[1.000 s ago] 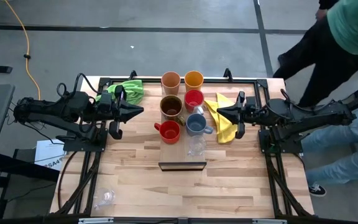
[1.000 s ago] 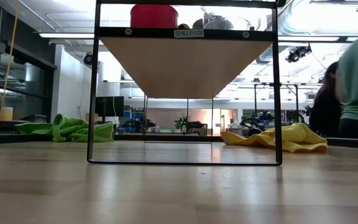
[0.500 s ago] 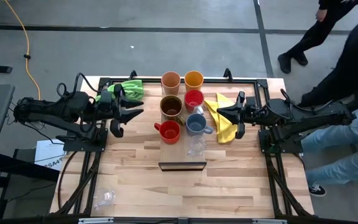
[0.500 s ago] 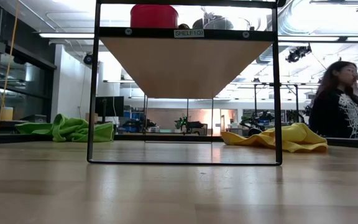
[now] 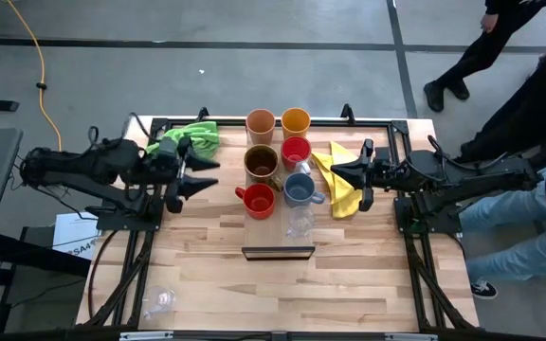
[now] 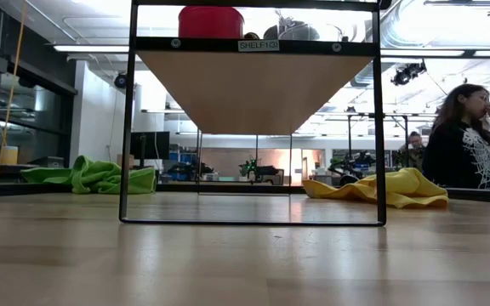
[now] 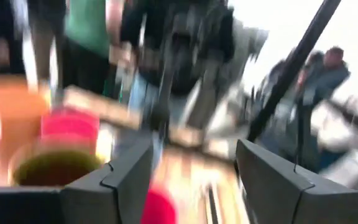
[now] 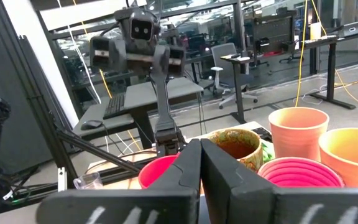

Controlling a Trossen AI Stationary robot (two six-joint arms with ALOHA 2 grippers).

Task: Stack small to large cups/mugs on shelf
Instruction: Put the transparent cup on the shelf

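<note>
The shelf (image 5: 275, 238) stands at the table's middle and carries the cups/mugs: a peach tumbler (image 5: 261, 122), an orange tumbler (image 5: 296, 120), a brown mug (image 5: 262, 162), two red mugs (image 5: 296, 151) (image 5: 257, 200), a grey-blue mug (image 5: 300, 189) and a clear glass (image 5: 300, 224). Another clear glass (image 5: 162, 301) stands on the table at the near left. My left gripper (image 5: 214, 173) hovers open, left of the shelf, pointing at the brown mug (image 7: 55, 167). My right gripper (image 5: 335, 170) is shut, right of the shelf, over a yellow cloth.
A green cloth (image 5: 192, 135) lies at the far left behind my left arm, a yellow cloth (image 5: 341, 185) right of the shelf. People stand beyond the table's right side (image 5: 538, 85). The table's near half is mostly bare wood (image 5: 273, 294).
My left gripper has opened its fingers from shut to part open while staying left of the shelf. The people beyond the table's far right corner have shifted about.
</note>
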